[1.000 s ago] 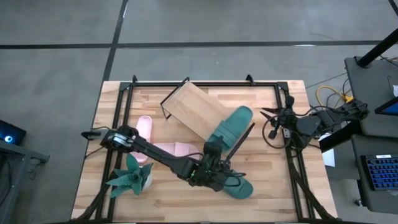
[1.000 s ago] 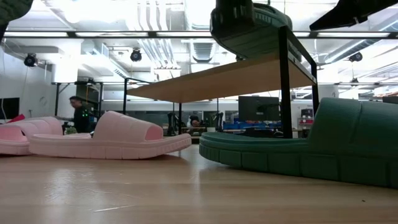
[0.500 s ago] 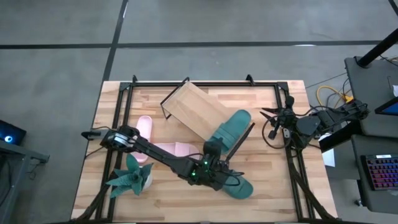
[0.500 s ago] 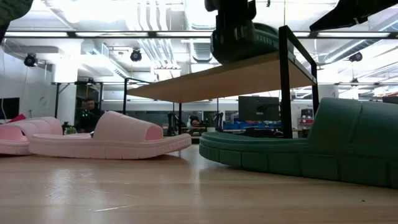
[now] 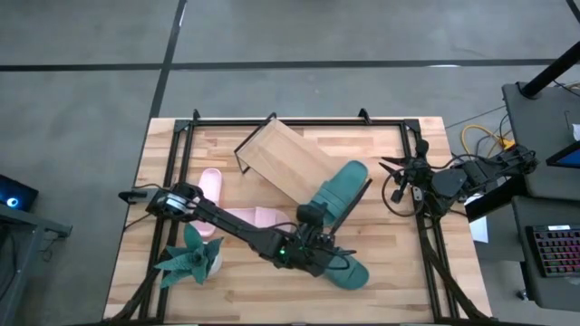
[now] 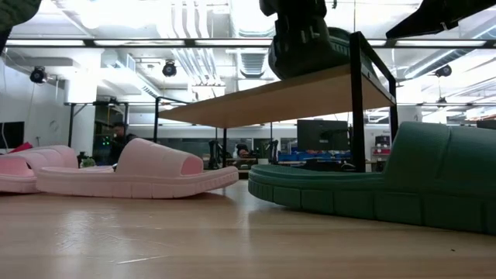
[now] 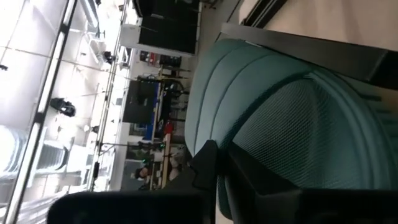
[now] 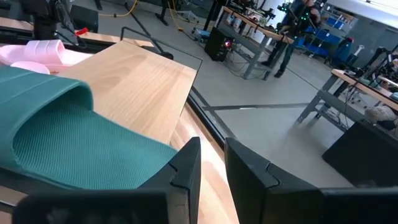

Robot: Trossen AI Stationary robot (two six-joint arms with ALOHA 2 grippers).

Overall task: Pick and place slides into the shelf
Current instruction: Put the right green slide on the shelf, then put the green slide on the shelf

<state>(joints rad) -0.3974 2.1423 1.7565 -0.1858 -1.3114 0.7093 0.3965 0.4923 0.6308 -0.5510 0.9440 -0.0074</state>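
Note:
A dark green slide (image 5: 340,188) lies on the tilted light wood shelf board (image 5: 276,156); the low view shows it on the board (image 6: 287,91) too. My left gripper (image 5: 309,217) is shut on this slide's near end, above the board (image 6: 298,23). A second green slide (image 5: 350,270) lies on the table under my left arm. Two pale pink slides (image 5: 211,185) (image 5: 256,217) lie sole down on the table to the left. My right gripper (image 5: 390,177) waits open and empty at the table's right edge. My left gripper holds the green slide by its near end (image 7: 249,140), with the edge of the mesh footbed between its two fingers. One finger (image 7: 205,163) lies on the slide's outer side. The fingers come from the table's near side, nearly level. The slide sits on the shelf board (image 6: 310,48).
A green leafy toy plant (image 5: 192,255) stands at the near left. The shelf's black wire legs (image 6: 356,101) stand beside the near green slide (image 6: 434,178). A black frame (image 5: 272,119) runs along the table's edges. A person stands far off in the room (image 6: 118,139).
My left gripper has gone down a little with the green slide and set it on the shelf board. The slide has also shifted slightly toward the table's right edge. The gripper stays shut on it.

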